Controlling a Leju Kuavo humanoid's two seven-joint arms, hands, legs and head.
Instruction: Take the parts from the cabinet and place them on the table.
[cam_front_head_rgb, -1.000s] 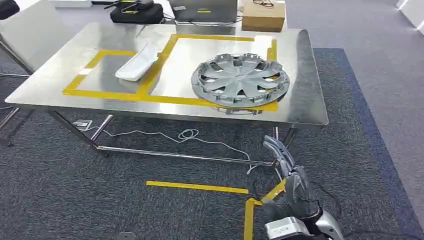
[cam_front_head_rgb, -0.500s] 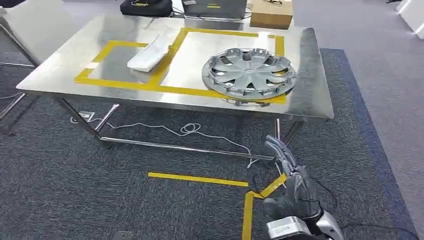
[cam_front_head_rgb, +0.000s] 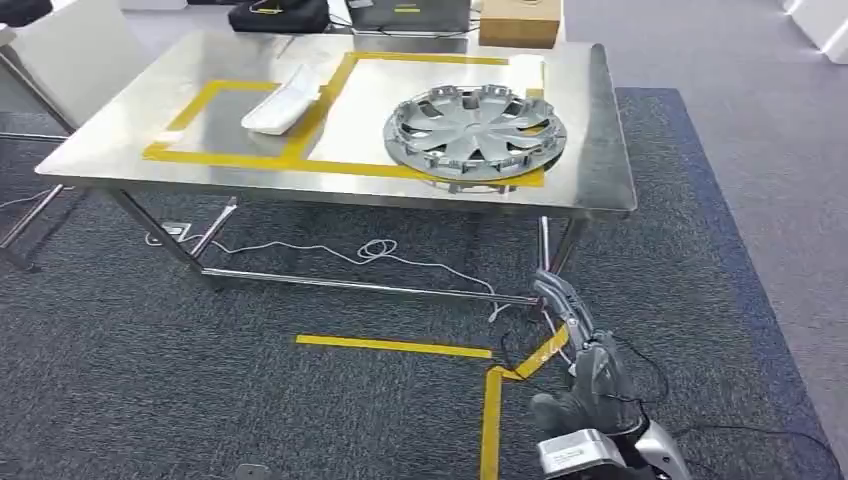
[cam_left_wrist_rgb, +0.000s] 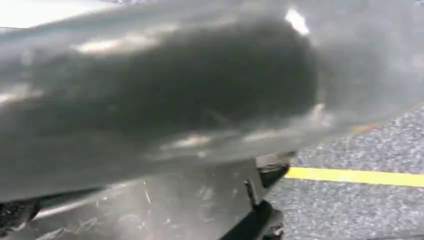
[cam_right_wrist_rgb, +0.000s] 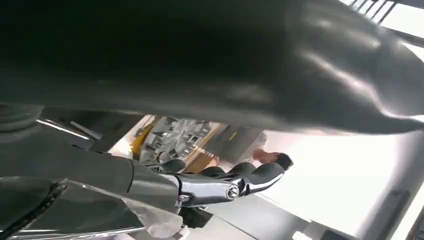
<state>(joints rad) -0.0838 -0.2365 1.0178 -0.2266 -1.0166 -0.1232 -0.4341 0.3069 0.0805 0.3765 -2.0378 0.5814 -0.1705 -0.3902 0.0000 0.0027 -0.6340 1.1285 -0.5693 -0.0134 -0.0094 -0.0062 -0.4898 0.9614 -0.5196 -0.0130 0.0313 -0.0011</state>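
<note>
- Standing back from the table (cam_front_head_rgb: 610, 150), I see two parts already on its top: the hubcap (cam_front_head_rgb: 475, 133) at about 12 o'clock from my right hand (cam_front_head_rgb: 590, 375), and the white trim (cam_front_head_rgb: 283, 100) at about 10 o'clock, well apart from it.
- Right hand: low over the carpet, below the table's near right corner, fingers extended and apart, holding nothing.
- Left hand: the wrist view is blurred, so I cannot tell its state.
- Key relation: the trim's long axis runs from 7 to 1 o'clock, beside the yellow tape (cam_front_head_rgb: 300, 140) dividing the two marked bays; the hubcap lies flat, overlapping the tape at its near edge.
- Judgement: both visible parts look delivered. The right hand is nearer the hubcap.
</note>
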